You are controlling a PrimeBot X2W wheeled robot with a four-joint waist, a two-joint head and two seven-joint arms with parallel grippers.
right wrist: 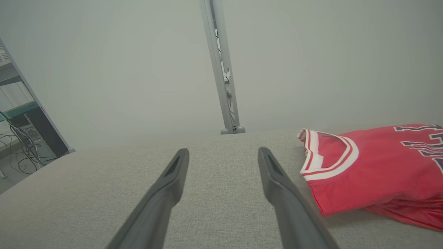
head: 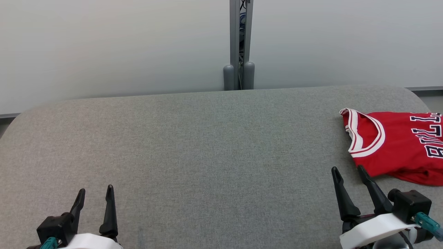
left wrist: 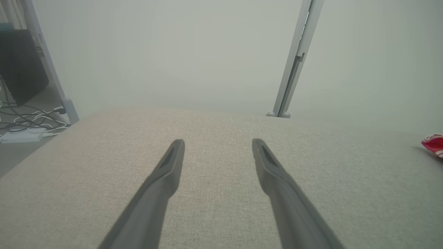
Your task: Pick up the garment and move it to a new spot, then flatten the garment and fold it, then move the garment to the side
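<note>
The garment (head: 398, 145) is a red jersey with white trim and dark lettering. It lies folded on the grey table (head: 207, 145) at the far right, running past the frame's edge. In the right wrist view the garment (right wrist: 373, 169) lies just right of my fingers. My right gripper (head: 347, 171) is open and empty, hovering just short of the garment's near left corner. At the lower left, far from it, my left gripper (head: 96, 192) is open too. The left wrist view catches a sliver of the garment (left wrist: 434, 144) at its right edge, beyond my left gripper (left wrist: 218, 143).
A grey upright post (head: 239, 45) stands behind the table's far edge, between pale wall panels. Cables and a white power strip (left wrist: 20, 136) lie on the floor off the table's left end, by a dark cabinet (left wrist: 20, 62).
</note>
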